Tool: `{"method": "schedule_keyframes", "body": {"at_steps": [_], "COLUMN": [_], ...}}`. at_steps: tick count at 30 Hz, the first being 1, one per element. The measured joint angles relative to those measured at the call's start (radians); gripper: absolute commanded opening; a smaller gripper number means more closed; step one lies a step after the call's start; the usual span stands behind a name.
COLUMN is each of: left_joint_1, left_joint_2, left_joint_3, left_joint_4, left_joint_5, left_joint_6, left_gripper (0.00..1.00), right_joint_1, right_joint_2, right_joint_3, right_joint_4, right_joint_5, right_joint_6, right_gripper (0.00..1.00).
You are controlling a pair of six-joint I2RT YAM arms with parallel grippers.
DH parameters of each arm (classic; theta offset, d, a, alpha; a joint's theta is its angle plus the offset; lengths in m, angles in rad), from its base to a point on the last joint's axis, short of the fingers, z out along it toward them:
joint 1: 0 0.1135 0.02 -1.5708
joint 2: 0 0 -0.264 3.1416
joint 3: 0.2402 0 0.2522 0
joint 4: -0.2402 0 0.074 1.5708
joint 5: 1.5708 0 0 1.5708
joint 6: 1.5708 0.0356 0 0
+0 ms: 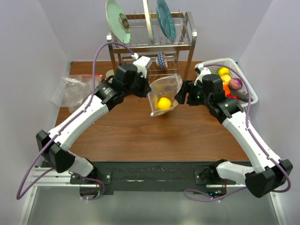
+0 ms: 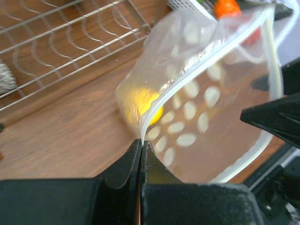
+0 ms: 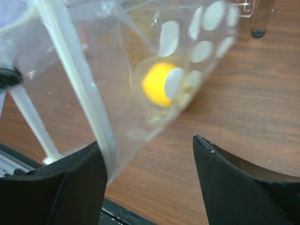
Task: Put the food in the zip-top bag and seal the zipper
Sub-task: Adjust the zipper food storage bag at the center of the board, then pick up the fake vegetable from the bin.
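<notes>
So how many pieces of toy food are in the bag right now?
1 that I can make out: a yellow ball at the low end of the dotted bag, in the middle of the table. The plastic and its dots could hide another.

Left arm (image 1: pixel 86 115): extended from near desk edge, left gripper (image 2: pixel 141 143) jaws pinched together on zip-top bag (image 2: pixel 187 112) rim. Right arm (image 1: pixel 243 133): likewise extended, right gripper (image 3: pixel 146 140) jaws parted.

Bright even light, zip-top bag (image 3: pixel 140 70) blurred (close-up)
</notes>
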Motion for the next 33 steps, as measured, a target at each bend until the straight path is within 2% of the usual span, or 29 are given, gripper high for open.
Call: {"method": "schedule_keyframes", "body": {"at_steps": [6, 7, 9, 14, 22, 26, 33], "left_joint_1": [0.02, 0.026, 0.033, 0.04, 0.043, 0.043, 0.044], "left_joint_2": [-0.05, -0.058, -0.072, -0.077, -0.095, -0.114, -0.161], "left_joint_3": [-0.043, -0.064, -0.11, -0.187, -0.24, -0.287, -0.367], "left_joint_4": [-0.002, 0.009, 0.027, 0.052, 0.121, 0.148, 0.206], "left_joint_5": [-0.096, -0.106, -0.121, -0.138, -0.158, -0.157, -0.156], "left_joint_6": [0.035, 0.04, 0.052, 0.074, 0.102, 0.106, 0.108], "left_gripper": [0.0, 0.0, 0.0, 0.0, 0.0, 0.0, 0.0], "right_joint_1": [0.0, 0.0, 0.0, 0.0, -0.018, -0.098, -0.327], "right_joint_2": [0.012, 0.011, 0.005, -0.025, -0.013, -0.004, 0.043], "right_joint_3": [-0.008, -0.008, -0.013, -0.026, -0.013, -0.012, -0.013], "right_joint_4": [0.006, 0.008, 0.018, 0.025, -0.024, -0.032, 0.004], "right_joint_5": [-0.033, -0.034, -0.032, 0.003, 0.146, 0.168, 0.156], "right_joint_6": [0.005, 0.005, 0.006, 0.004, -0.003, -0.007, 0.031], "right_gripper": [0.82, 0.89, 0.94, 0.99, 0.99, 0.99, 0.99]}}
